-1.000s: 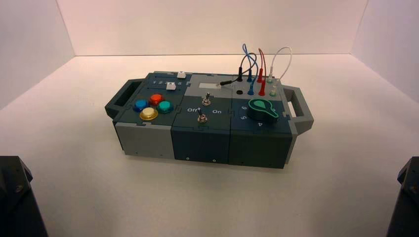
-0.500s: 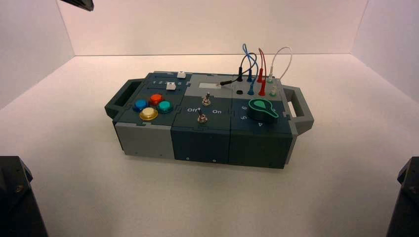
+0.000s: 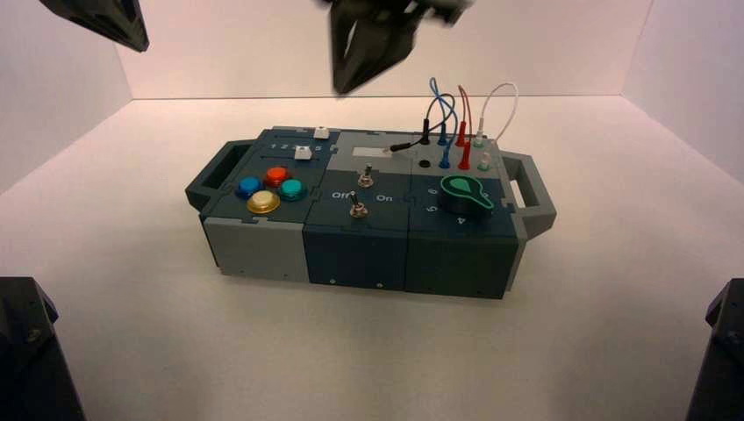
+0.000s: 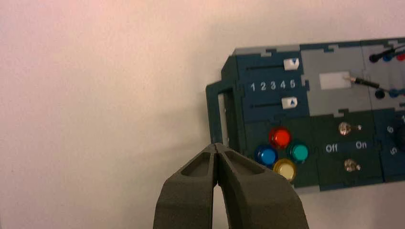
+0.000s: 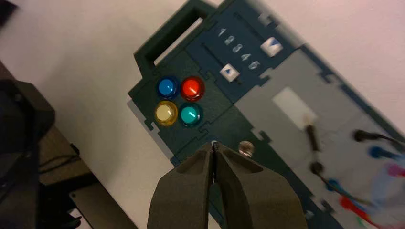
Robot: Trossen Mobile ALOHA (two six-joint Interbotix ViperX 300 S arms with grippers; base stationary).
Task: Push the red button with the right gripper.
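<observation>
Now the right end effector [image 3: 368, 53], fingers together, hangs high above the box [image 3: 368, 215], far from the red button [image 3: 277, 175].

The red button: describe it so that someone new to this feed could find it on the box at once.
Start at the box and go to its left end, by the carrying handle. There, just in front of the two sliders, four round domed buttons sit in a tight cluster. The red button is the rear one, farthest from the robot, with blue left, teal right and the larger yellow button in front.
</observation>
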